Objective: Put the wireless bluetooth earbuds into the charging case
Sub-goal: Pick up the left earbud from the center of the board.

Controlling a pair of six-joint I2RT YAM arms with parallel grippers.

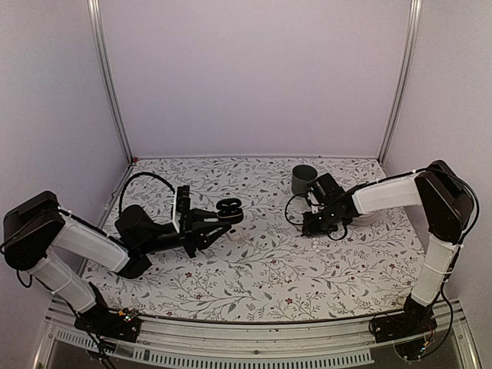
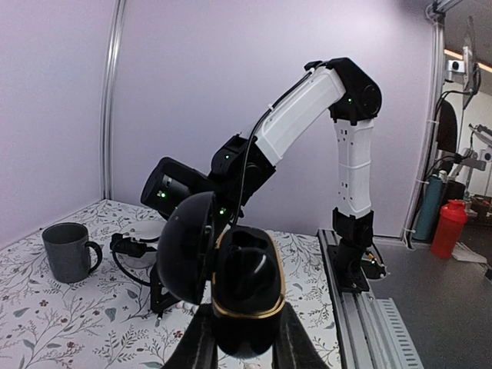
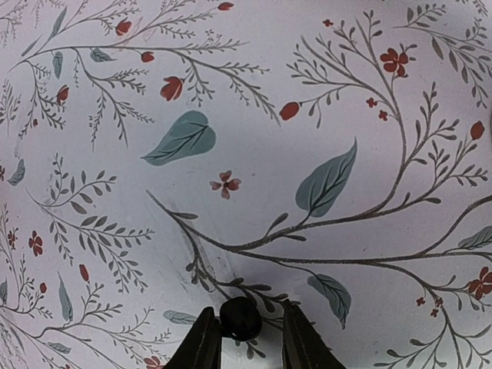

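- The left arm (image 1: 81, 244) reached from the near left corner out over the table (image 1: 254, 304), which was covered with a floral cloth.
- The left gripper (image 2: 244, 350) was clenched on the charging case (image 2: 247, 284), its two fingers pressing the lower sides of the case and holding it up off the cloth.
- The charging case was black with a gold band around its rim. It stood open, with its domed lid (image 2: 186, 250) hinged back to the left in the left wrist view and the hollow inside facing the camera.
- In the top view the case hung left of the table's middle, well apart from the right gripper.
- A grey mug (image 1: 302, 179) stood upright near the back of the table, right of centre, just behind the right gripper's wrist.
- The right gripper (image 3: 244, 338) pointed down at the cloth, right of centre, with its jaws a little apart.
- A small, round black earbud (image 3: 241, 317) sat on the cloth between those jaws. It lay against the left finger, with a thin gap on the other side. I could not tell whether the pincer was already gripping it.
- The right arm (image 1: 388, 194) stretched in from the near right corner, its white link sloping down from high above the cloth.
- Beyond the table's rail, the left wrist view showed a red bottle (image 2: 447, 228) standing upright.
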